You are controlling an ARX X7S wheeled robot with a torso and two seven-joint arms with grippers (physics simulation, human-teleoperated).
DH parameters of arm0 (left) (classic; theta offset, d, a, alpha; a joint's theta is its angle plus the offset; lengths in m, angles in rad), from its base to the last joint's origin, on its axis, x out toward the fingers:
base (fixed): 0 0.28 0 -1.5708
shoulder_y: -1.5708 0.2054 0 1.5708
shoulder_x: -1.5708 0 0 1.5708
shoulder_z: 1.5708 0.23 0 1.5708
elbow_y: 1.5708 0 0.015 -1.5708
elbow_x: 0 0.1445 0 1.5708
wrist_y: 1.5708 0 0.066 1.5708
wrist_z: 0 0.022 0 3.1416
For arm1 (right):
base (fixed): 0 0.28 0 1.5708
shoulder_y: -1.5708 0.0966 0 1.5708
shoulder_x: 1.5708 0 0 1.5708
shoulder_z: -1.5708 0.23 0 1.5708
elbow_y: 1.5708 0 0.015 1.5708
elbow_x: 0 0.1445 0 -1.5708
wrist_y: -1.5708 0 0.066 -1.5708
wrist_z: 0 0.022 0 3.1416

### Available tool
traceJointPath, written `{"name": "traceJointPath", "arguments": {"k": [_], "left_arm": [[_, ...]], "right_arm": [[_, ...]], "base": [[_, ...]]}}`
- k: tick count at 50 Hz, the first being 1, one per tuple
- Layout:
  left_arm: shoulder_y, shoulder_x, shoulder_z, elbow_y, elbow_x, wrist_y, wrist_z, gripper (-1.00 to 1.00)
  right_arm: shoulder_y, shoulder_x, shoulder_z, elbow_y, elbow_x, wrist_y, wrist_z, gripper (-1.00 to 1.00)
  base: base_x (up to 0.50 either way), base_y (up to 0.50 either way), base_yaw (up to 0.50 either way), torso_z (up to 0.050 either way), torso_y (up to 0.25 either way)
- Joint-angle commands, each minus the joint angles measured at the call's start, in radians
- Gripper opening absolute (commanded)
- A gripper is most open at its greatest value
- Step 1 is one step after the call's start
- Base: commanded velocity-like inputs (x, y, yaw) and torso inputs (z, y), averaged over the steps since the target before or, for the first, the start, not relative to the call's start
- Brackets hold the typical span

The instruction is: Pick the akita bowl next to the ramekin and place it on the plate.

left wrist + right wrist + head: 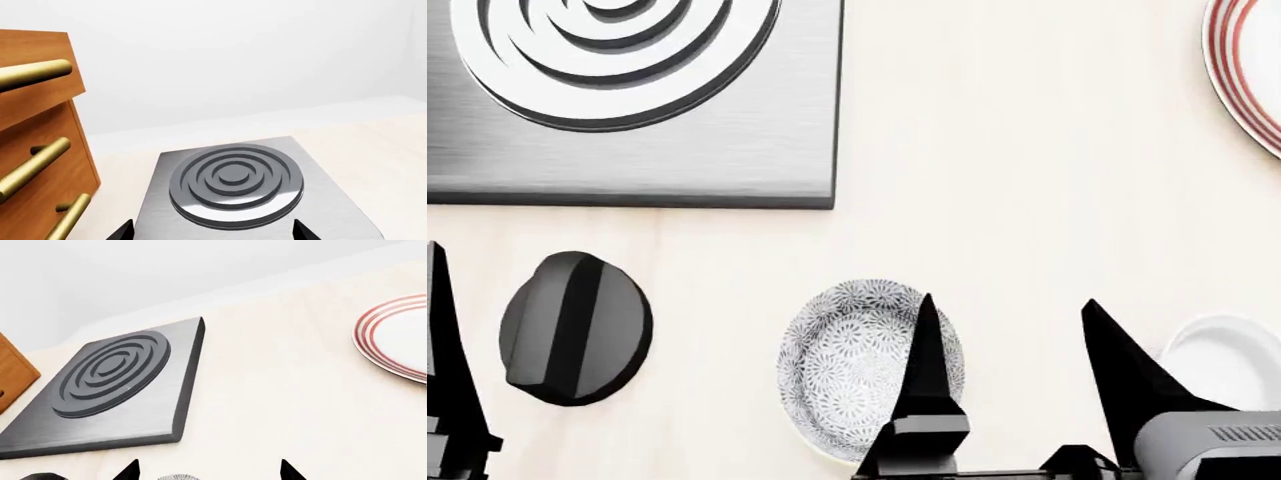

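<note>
The akita bowl, white with a grey flower pattern, sits on the pale counter near the front edge. The plain white ramekin stands to its right. My right gripper is open above them. One finger overlaps the bowl's right side and the other finger lies between bowl and ramekin. In the right wrist view only a sliver of the bowl's rim shows between the open right gripper's tips. The red-ringed plate lies at the far right. My left gripper is open over the stove, holding nothing.
A steel hob plate with a ringed burner fills the far left, with a black knob in front of it. Wooden drawers with brass handles stand left of the hob. A white wall runs behind the counter.
</note>
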Motion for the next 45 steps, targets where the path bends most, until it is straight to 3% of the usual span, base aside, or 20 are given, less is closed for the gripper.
{"name": "traceJointPath", "arguments": {"k": [1,15,45], "left_arm": [[0.004,-0.003,0.002,-0.001,0.003,0.005,-0.002,1.00],[-0.005,-0.001,0.000,-0.005,-0.004,0.002,0.000,1.00],[-0.006,-0.002,0.004,-0.003,-0.005,0.004,-0.001,1.00]], "right_arm": [[-0.014,-0.004,0.007,0.029,0.079,-0.044,-0.037,1.00],[-0.043,-0.023,0.018,0.094,0.150,-0.100,-0.098,1.00],[-0.026,-0.041,-0.033,0.155,0.163,-0.038,-0.077,1.00]], "base": [[0.00,0.00,0.00,0.000,0.000],[0.00,0.00,0.00,0.000,0.000],[0.00,0.00,0.00,0.000,0.000]]}}
